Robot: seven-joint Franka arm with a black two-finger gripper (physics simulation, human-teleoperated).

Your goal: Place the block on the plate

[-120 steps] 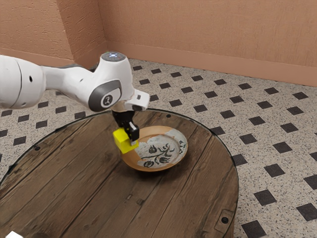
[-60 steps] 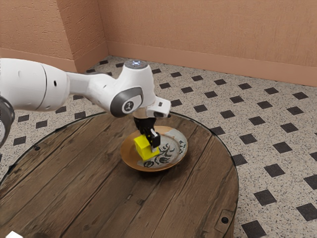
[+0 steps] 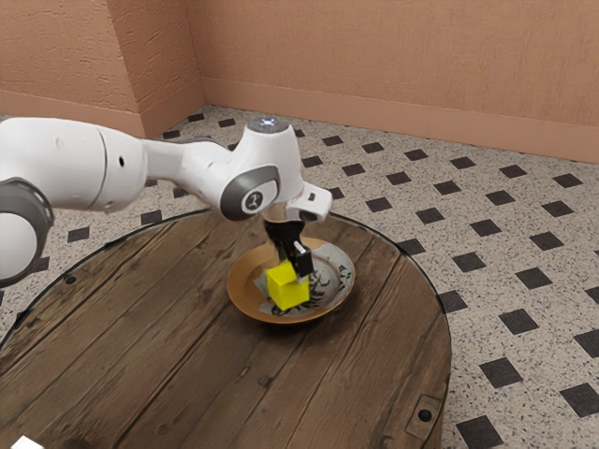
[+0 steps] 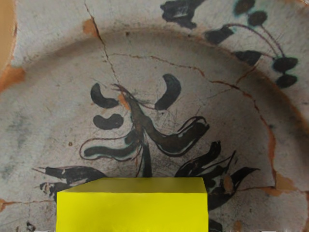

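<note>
Block: yellow, seen over the inner part of the plate; whether the plate is touched by its underside cannot be told.
Block (image 3: 284, 290) in the wrist view: seen against the painted plant, with one long edge and two faces shown.
Tool (image 3: 299, 269): open about the block, which is no longer pinched between the fingers; pointed down over the plate.
Plate (image 3: 245, 296): round, laid on the worktop, set nearer the far edge than the near one and toward the exterior view's right.
Plate's surface: pale glaze, painted with dark leaves and stems, crossed by fine cracks; bare orange clay is shown along the rim at the exterior view's left.
Arm (image 3: 192, 161): white with grey parts, brought in from the exterior view's left, bent down above the plate.
Worktop (image 3: 178, 351): round, made of brown wooden planks, bound by a dark edge in which bolts are set.
Floor (image 3: 547, 323): speckled, patterned with dark squares, seen beyond the worktop's edge.
Wall (image 3: 393, 75): salmon-coloured, with a paler skirting along its foot.
</note>
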